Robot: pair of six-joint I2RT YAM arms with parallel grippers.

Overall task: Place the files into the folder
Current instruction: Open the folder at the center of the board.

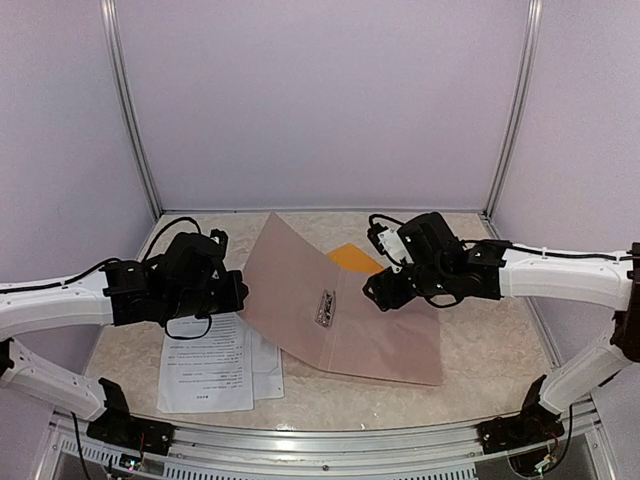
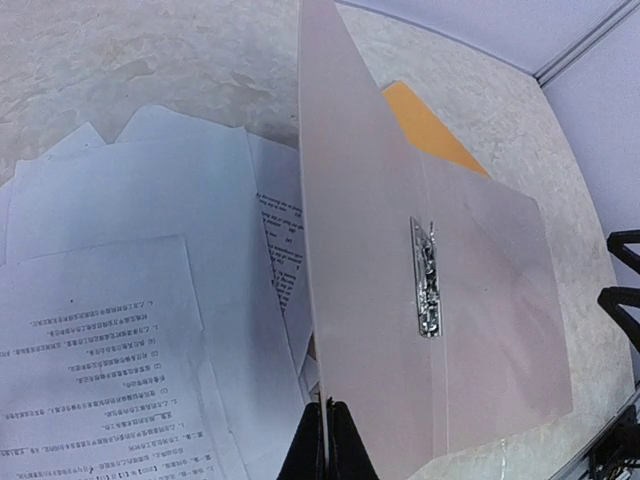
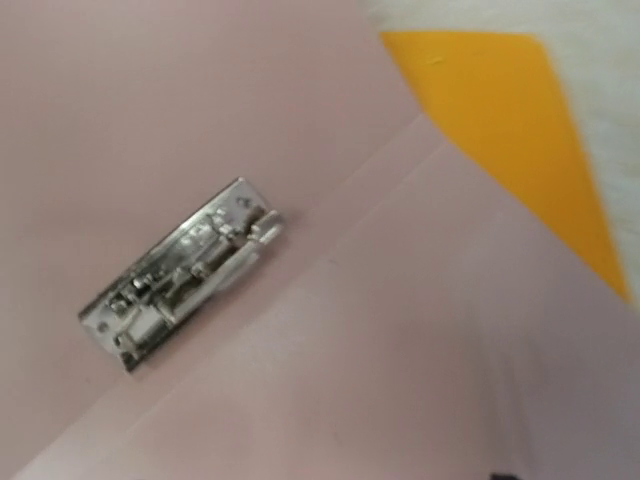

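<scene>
Left wrist view: left hand (image 2: 327, 445) clenched on the near edge of the folder (image 2: 360, 250), whose raised cover stands upright ahead of it. Files (image 2: 130, 300) lie spread on the counter (image 2: 150, 60) to that hand's left, up against the cover. Metal clip (image 2: 427, 280) sits ahead and right, on the raised cover. Right hand (image 1: 392, 288) released, hovering above the clip.

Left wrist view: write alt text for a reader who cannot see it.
The left gripper pinches the raised cover of the folder edge-on. A metal clip sits inside; printed files lie scattered beside it.
</scene>
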